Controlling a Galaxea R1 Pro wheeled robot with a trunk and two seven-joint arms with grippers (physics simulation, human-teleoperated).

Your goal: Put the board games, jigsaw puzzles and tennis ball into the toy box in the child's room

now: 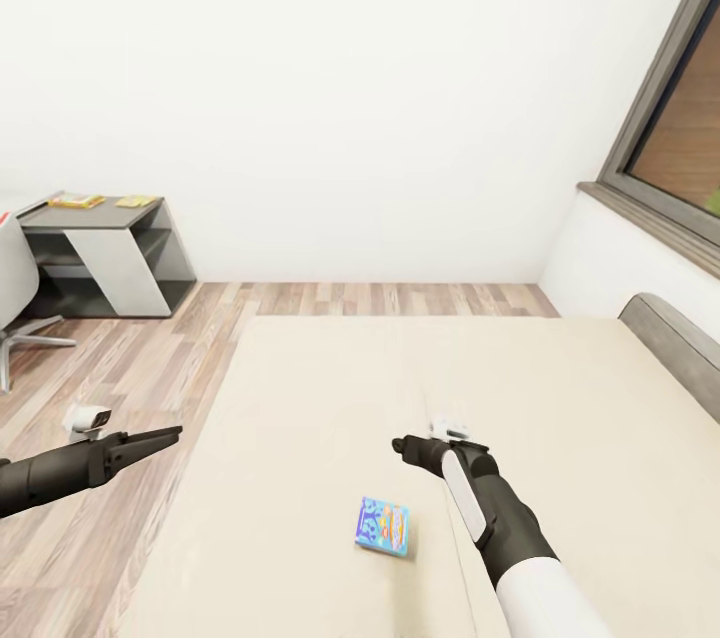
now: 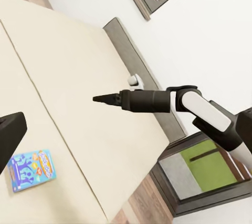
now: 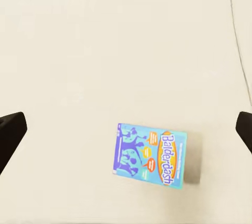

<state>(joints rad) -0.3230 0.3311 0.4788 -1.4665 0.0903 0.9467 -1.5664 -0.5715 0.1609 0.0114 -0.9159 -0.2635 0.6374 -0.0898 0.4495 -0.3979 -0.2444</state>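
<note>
Reaching: the right gripper (image 1: 400, 445) is hanging over the bed (image 1: 300, 398), above and just beyond the blue board game (image 1: 383, 526).
Right jaws: standing wide apart and holding nothing; in the right wrist view the two fingertips (image 3: 10, 129) are showing at opposite edges with bare mattress between them.
Left jaws: the left gripper (image 1: 170, 434) is pointing out over the wooden floor (image 1: 120, 378) beside the bed, with its fingers standing wide apart and nothing between them.
Game's place: the blue board game (image 3: 149, 154) is lying flat on the beige mattress, well inside the near part of the bed, apart from both grippers; its cover is reading Balderdash.
Desk: the dark grey table (image 1: 95, 213) is standing by the far wall, well apart from the bed, with two small flat yellowish things on top, too small to name.
Handling: the box is probably light and stiff, with a smooth printed face that could be slippery; lying flush on soft bedding, it is offering little edge.
Where to hold: pinching across the narrower width, fingers pressing into the mattress at two opposite long edges, is looking like the soundest grip.
</note>
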